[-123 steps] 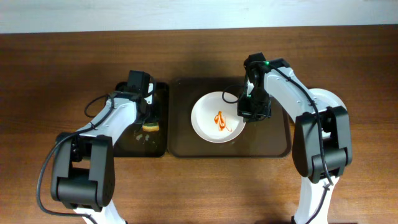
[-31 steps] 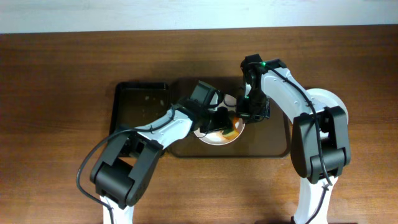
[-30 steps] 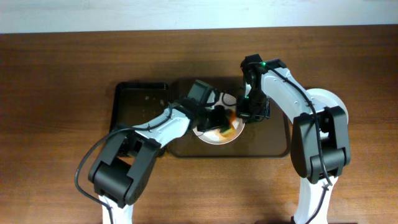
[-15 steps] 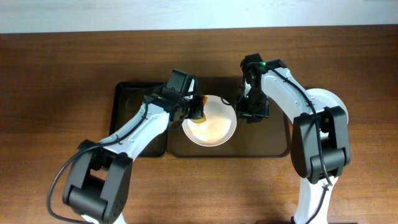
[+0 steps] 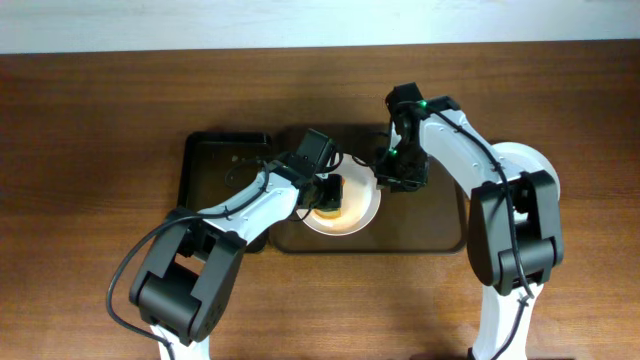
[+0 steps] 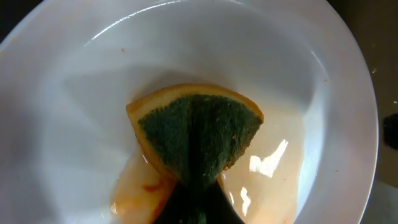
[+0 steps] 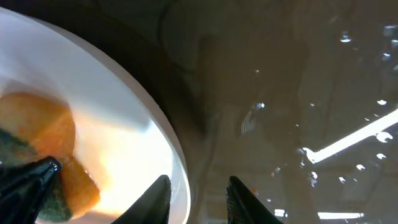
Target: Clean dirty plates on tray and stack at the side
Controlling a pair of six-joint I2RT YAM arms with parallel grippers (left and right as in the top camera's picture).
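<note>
One white plate lies on the brown tray; a pale orange film covers its inside. My left gripper is shut on a yellow sponge with a green scouring face and presses it on the middle of the plate. My right gripper is at the plate's right rim. In the right wrist view its fingers straddle the rim, one inside and one outside. The other plates are right of the brown tray.
A smaller black tray with water drops lies left of the brown tray, under my left arm. The brown tray's wet floor shows right of the plate. Wooden table lies all around.
My left gripper brought the sponge from the black tray onto the plate and swept it right, left, then to the middle. The orange squiggle is smeared to a film. The plate slid slightly left.
</note>
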